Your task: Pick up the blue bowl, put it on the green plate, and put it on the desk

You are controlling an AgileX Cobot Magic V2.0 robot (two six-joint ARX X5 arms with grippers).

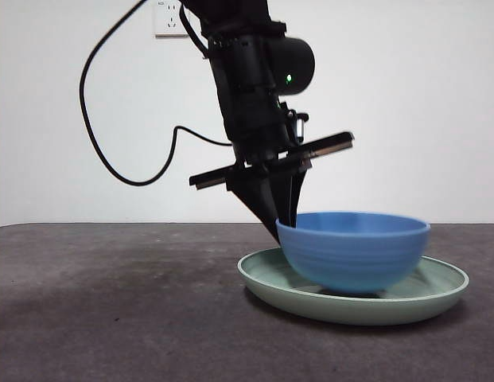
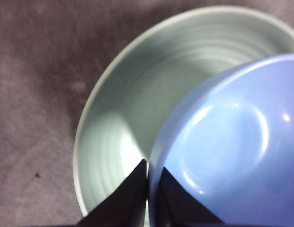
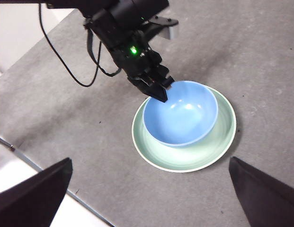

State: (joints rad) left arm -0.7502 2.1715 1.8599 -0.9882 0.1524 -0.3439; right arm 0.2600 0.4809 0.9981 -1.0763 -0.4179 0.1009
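The blue bowl (image 1: 354, 251) sits inside the green plate (image 1: 350, 309) on the right half of the desk (image 1: 111, 302). My left gripper (image 1: 285, 223) reaches down from above and is shut on the bowl's left rim. The left wrist view shows one jaw inside the bowl (image 2: 232, 142) and one outside, over the plate (image 2: 132, 99). Whether the bowl's base rests on the plate or hangs just above it cannot be told. In the right wrist view the bowl (image 3: 180, 113), plate (image 3: 184, 161) and left gripper (image 3: 163, 93) lie far below my right gripper (image 3: 150, 163), which is open and holds nothing.
A black cable (image 1: 103, 143) loops from the left arm in front of the white wall, under a wall socket (image 1: 171, 17). The desk's near edge (image 3: 42, 175) shows in the right wrist view. Bare desk lies left of the plate.
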